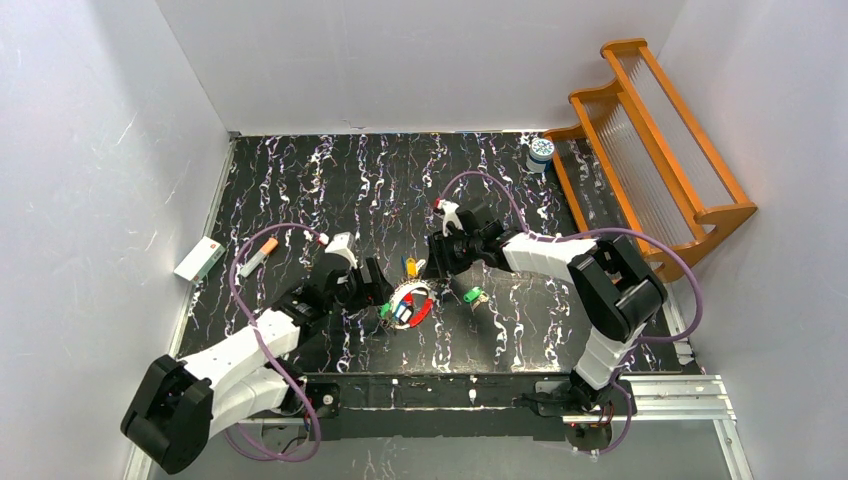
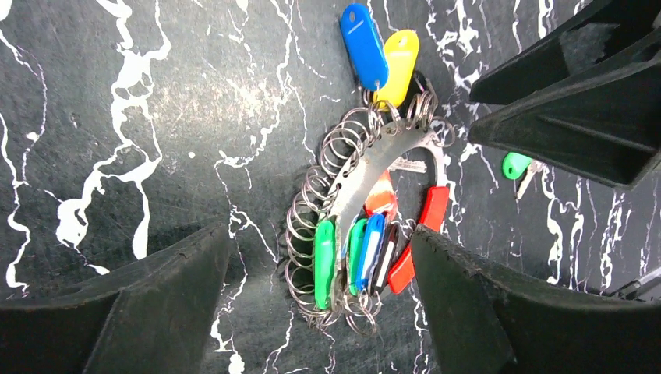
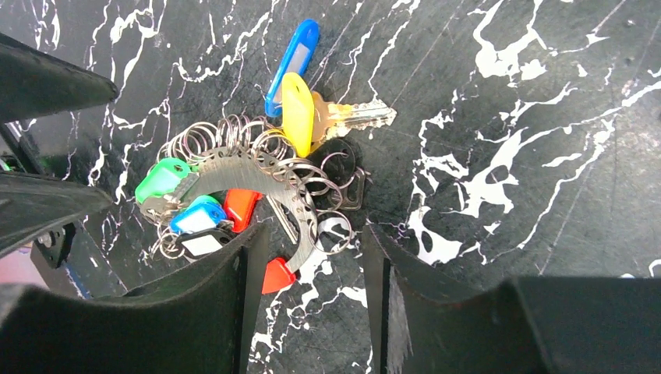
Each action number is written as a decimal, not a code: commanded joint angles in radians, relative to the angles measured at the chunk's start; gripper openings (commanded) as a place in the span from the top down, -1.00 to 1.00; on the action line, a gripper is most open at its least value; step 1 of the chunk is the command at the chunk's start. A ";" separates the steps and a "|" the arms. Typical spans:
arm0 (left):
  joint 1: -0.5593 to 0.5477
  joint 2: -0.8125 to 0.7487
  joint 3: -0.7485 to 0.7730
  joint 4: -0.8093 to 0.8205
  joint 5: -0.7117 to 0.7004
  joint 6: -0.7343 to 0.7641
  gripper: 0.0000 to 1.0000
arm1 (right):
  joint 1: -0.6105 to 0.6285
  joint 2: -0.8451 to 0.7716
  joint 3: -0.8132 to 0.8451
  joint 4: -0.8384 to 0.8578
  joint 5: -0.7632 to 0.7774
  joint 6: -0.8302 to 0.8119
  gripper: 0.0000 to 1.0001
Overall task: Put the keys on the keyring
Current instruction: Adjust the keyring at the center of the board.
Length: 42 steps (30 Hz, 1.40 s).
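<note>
The left hand (image 2: 316, 238) stands wide open, a finger on either side of the keyring (image 2: 362, 183), gripping nothing. The right hand (image 3: 308, 234) is about half open over one end of the ring and holds nothing that I can see.

The keyring lies flat on the tabletop (image 1: 320, 190) between the two hands, already crowded. Keys (image 2: 366, 253) with green, blue and red heads hang from its small loops. A blue one and a yellow one lie at its edge, seemingly strung as well, though I cannot be sure. One green key (image 2: 516, 165) lies loose, near the ring on its right but apart from it. I judge the job mostly done, with that one left to thread.

Around all this are plain white walls (image 1: 400, 60) and the black, white-veined surface. On it sit a wooden rack (image 1: 650, 150) in the far right corner, a white box (image 1: 199, 259) at the left edge, a jar (image 1: 541, 150) by the rack and an orange-tipped stick (image 1: 258, 258).
</note>
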 commanded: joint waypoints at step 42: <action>-0.001 -0.031 -0.022 0.104 -0.028 -0.025 -0.52 | -0.085 -0.013 -0.022 0.072 -0.095 0.100 0.32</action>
